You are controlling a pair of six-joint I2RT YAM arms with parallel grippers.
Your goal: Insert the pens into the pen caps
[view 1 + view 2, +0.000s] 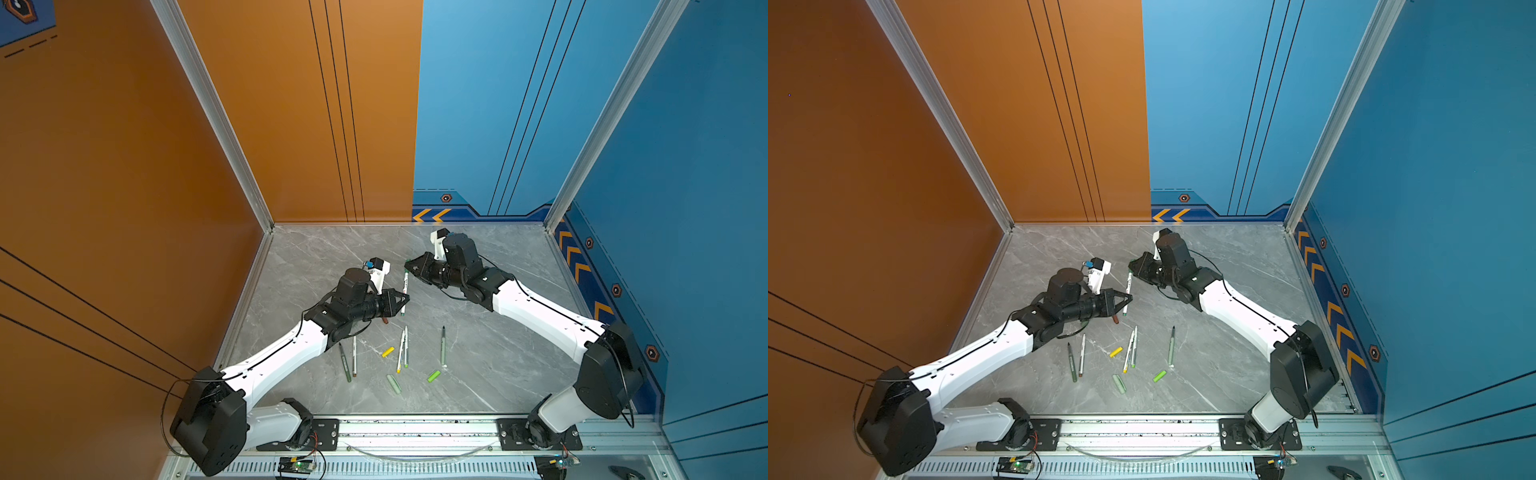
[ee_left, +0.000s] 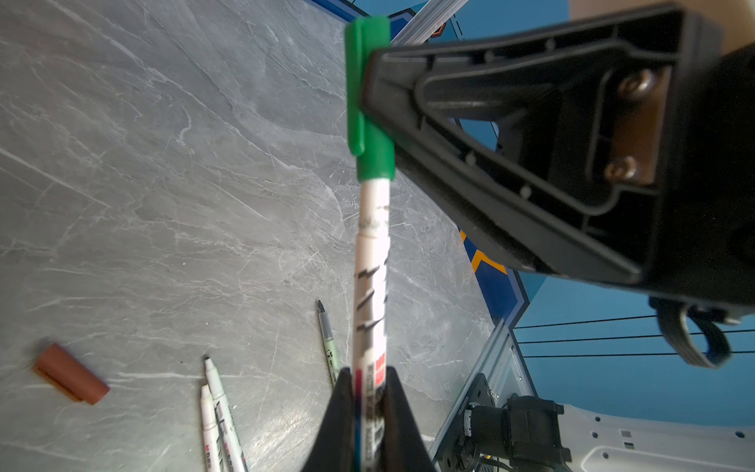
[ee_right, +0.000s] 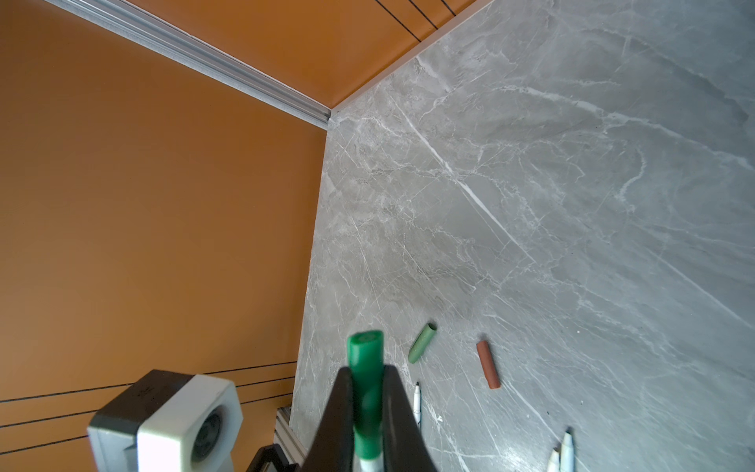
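A white-barrelled pen hangs above the table between my two grippers. My left gripper is shut on its printed barrel. A green pen cap covers the pen's far end, and my right gripper is shut on that cap. Loose on the marble lie a brown cap, a yellow cap, a lime cap, a pale green cap and a darker green cap.
Several uncapped pens lie near the front: a dark olive one, a white one with a brown end, two white ones side by side and a pale sage one. Orange and blue walls enclose the table.
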